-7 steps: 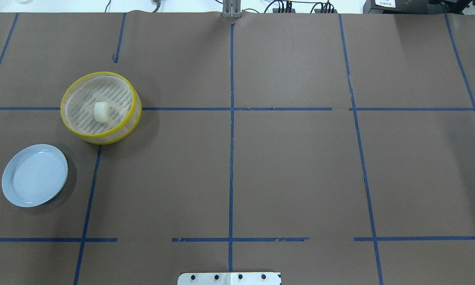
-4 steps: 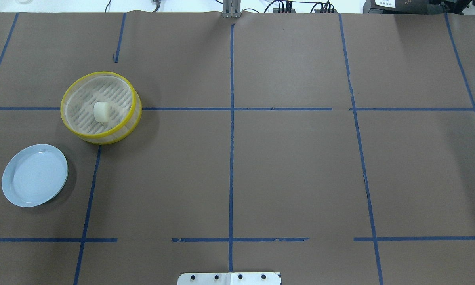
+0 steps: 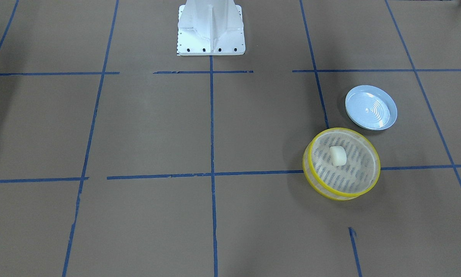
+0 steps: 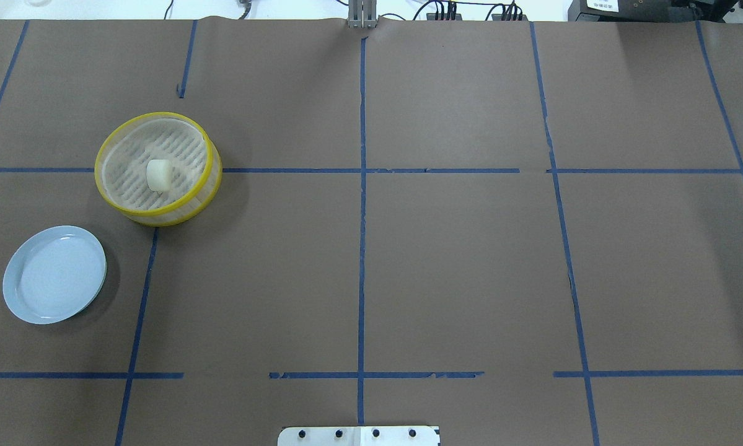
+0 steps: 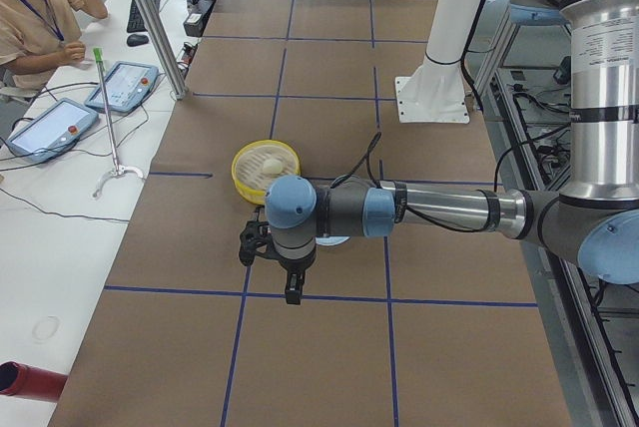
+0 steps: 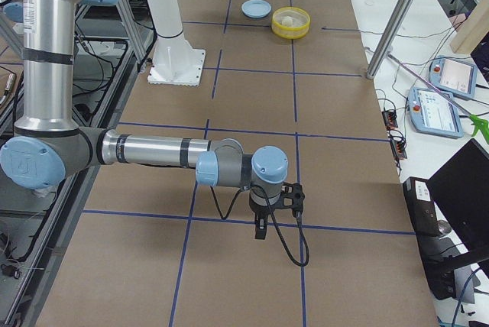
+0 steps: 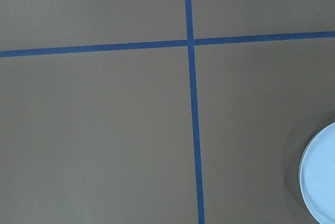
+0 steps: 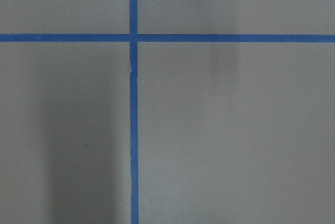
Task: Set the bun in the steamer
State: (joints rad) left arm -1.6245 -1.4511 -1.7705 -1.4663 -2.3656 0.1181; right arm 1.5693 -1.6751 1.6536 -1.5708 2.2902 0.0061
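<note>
Station check, taken left to right across the overhead view.

1. Pale blue plate [image 4: 54, 274]: sits on the brown table [image 4: 458, 266] at the far left, nearer the robot than the steamer. It carries nothing.
2. Steamer [image 4: 185, 152]: stands just right of the plate and farther from the robot, apart from it and over a crossing of blue tape lines [image 4: 361, 248]. It is upright.
3. Bun [image 4: 158, 175]: lies inside the steamer on the slotted base, about central and clear of the wall. Nothing is touching it.
4. Left gripper [image 5: 292, 297]: seen only in the left side view, on the near arm. It points down above the table, near the plate and well apart from the steamer. Whether the jaws are apart or together cannot be told. Its wrist view shows the plate's edge at the lower right.
5. Right gripper [image 6: 261, 231]: seen only in the right side view. It points down over a tape line at the table's right end, well apart from the steamer. Jaw state cannot be told.
</note>
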